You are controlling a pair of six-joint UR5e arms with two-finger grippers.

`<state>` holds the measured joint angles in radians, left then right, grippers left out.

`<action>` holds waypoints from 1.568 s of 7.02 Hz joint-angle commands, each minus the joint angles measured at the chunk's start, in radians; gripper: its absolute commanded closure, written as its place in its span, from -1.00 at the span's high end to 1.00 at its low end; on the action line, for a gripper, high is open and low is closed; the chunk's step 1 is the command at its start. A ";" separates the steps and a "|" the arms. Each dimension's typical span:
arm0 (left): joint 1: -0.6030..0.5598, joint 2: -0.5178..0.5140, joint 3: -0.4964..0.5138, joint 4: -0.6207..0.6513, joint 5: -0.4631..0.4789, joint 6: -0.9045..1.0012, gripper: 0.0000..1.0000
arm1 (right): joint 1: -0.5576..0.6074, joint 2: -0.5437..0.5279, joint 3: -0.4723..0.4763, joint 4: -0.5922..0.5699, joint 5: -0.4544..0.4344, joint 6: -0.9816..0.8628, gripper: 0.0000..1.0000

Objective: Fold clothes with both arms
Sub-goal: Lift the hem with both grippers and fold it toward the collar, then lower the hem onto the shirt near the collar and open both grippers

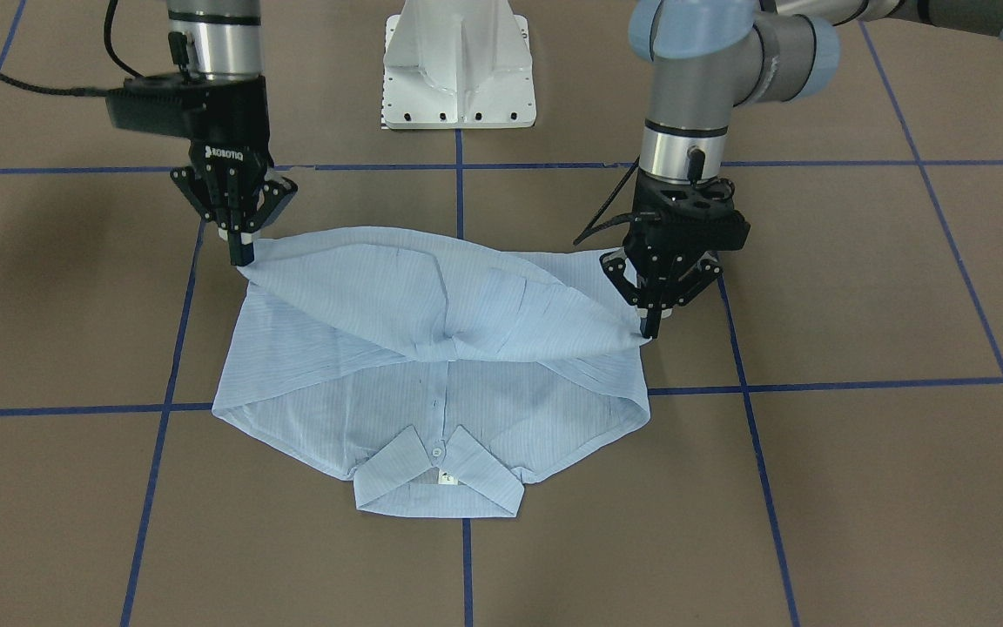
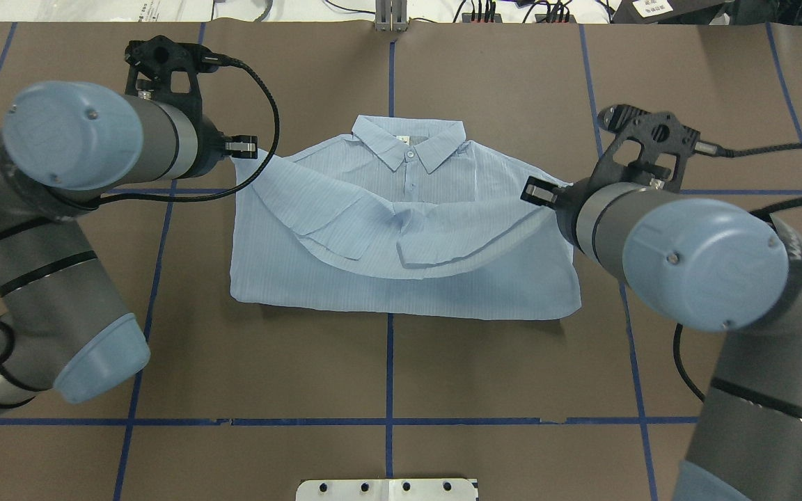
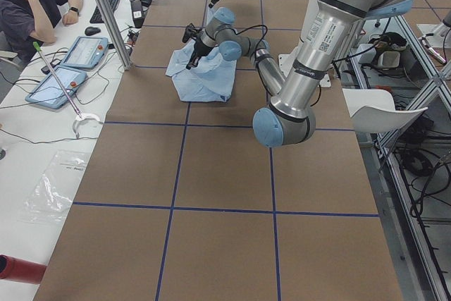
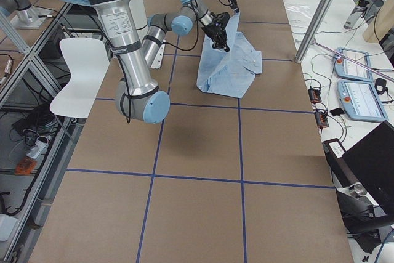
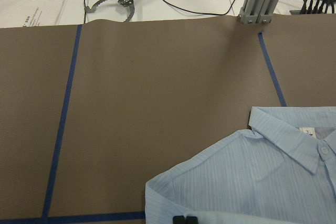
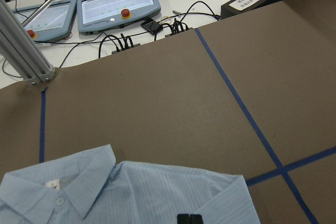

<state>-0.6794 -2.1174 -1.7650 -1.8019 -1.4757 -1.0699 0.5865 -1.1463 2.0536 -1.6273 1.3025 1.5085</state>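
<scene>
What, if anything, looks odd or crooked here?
The shirt has a folded-over flap that sags and puckers mid-way. It also sits skewed: the left gripper holds its corner nearer the collar than the right gripper does.

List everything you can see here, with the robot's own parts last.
shirt: one, pale blue, mid-table, collar toward the operators' side, far edge lifted and folded partway over
table: one, brown with a blue tape grid, under the shirt
pedestal base: one, white, at the robot's edge of the table
touch panels: two, blue-grey, on the white side desk
person: one, dark top, seated at the side desk
chair: one, white, off the table on the robot's side
left arm, right arm: two, silver-grey with light blue caps, either side of the shirt
left tool: one, black, shut on the shirt's lifted edge
right tool: one, black, shut on the shirt's lifted edge
</scene>
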 commanded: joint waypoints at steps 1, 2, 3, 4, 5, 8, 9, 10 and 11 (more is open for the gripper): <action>0.003 -0.079 0.236 -0.124 0.051 0.008 -1.00 | 0.055 0.017 -0.279 0.218 0.000 -0.033 -1.00; 0.003 -0.087 0.319 -0.184 0.052 0.011 -1.00 | 0.061 0.020 -0.364 0.268 0.000 -0.039 -1.00; 0.003 -0.095 0.384 -0.227 0.083 0.017 -1.00 | 0.062 0.020 -0.407 0.285 0.000 -0.037 -1.00; 0.003 -0.111 0.431 -0.241 0.095 0.051 -1.00 | 0.061 0.022 -0.417 0.285 0.001 -0.037 -1.00; 0.011 -0.110 0.441 -0.244 0.095 0.053 -1.00 | 0.058 0.020 -0.420 0.284 0.003 -0.036 -1.00; 0.021 -0.108 0.433 -0.250 0.092 0.051 -1.00 | 0.036 0.019 -0.420 0.285 0.001 -0.036 -1.00; 0.020 -0.096 0.432 -0.310 0.086 0.062 0.39 | 0.026 0.016 -0.421 0.285 0.001 -0.039 0.88; 0.018 -0.035 0.409 -0.491 0.080 0.153 0.99 | 0.024 0.019 -0.415 0.287 0.004 -0.043 1.00; 0.015 0.006 0.386 -0.561 0.008 0.216 1.00 | 0.036 0.020 -0.393 0.287 0.047 -0.092 1.00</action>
<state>-0.6614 -2.1630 -1.3539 -2.2477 -1.4098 -0.9310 0.6158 -1.1278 1.6417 -1.3412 1.3158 1.4555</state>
